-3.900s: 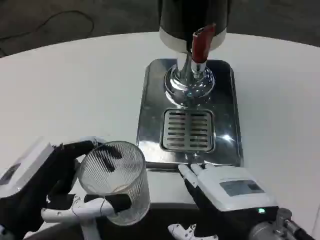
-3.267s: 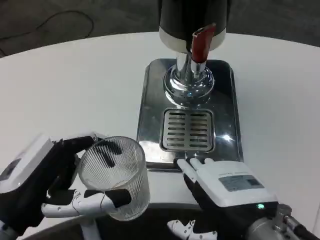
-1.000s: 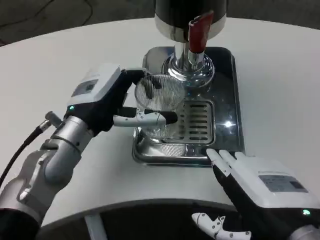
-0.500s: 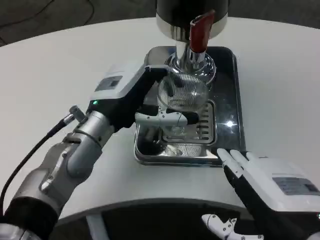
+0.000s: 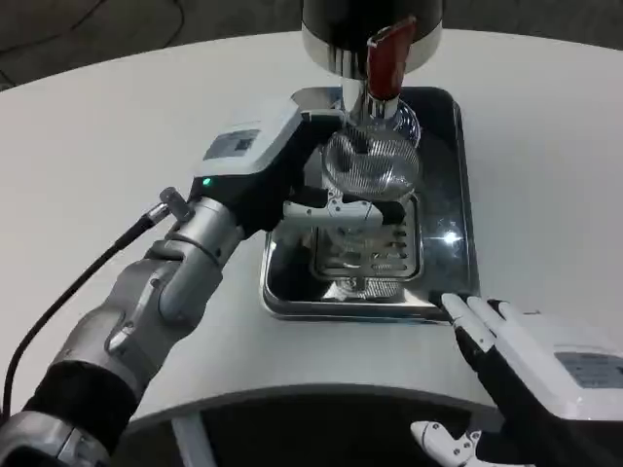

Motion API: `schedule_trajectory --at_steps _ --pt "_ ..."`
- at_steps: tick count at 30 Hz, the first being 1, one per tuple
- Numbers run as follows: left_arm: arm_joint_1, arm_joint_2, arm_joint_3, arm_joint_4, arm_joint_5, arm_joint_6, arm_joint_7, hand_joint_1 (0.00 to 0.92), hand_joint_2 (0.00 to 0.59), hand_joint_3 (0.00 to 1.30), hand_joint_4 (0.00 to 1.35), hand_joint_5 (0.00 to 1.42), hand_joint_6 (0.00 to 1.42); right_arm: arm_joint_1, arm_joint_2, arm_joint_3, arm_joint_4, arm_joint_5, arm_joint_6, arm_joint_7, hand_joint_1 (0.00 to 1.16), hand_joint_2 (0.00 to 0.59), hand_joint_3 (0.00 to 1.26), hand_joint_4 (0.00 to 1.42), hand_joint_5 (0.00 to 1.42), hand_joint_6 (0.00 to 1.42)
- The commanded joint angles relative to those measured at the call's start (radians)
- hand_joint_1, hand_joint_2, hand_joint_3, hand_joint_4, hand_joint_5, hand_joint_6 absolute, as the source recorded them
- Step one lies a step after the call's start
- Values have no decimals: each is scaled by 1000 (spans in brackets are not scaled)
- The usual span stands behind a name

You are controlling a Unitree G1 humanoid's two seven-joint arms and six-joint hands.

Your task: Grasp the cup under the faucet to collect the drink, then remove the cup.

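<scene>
Over the drip tray (image 5: 443, 209), head view: left hand (image 5: 268, 180) holds the ribbed clear cup (image 5: 368, 185), fingers wrapped around its wall, thumb across the near side. Cup sits upright above the slotted grate (image 5: 384, 255), directly below the dispenser's chrome spout (image 5: 375, 102) and red tap lever (image 5: 386, 56). Can't tell if the cup base touches the grate. Right hand (image 5: 540, 375) at the near table (image 5: 127, 126) edge, just in front of the tray's front right corner, palm down, fingers straight and close together, thumb out to the side, holding nothing.
</scene>
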Motion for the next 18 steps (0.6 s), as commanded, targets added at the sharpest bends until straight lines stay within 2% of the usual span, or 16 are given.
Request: schedule_trajectory --at_steps 1,3,5,12,18 --pt "-1 4 -23 24 11 43 -47 227 124 472 478 803 1095 14 -5 -13 -7 19 -11 13 260 397 0 0 0 0" --pt "-4 7 -27 26 7 45 -60 186 117 406 364 656 966 10 -6 -16 -4 25 -10 13 260 397 0 0 0 0" --pt "-4 10 -29 28 4 45 -66 152 111 360 298 575 856 6 -7 -19 -2 28 -11 14 260 397 0 0 0 0" --pt "6 19 -24 16 -3 38 -55 105 98 250 151 375 603 -7 -7 -20 11 34 -10 16 260 397 0 0 0 0" --pt "28 36 4 -18 -24 -8 -22 101 95 235 134 354 577 -12 -2 -9 18 28 -11 15 259 397 0 0 0 0"
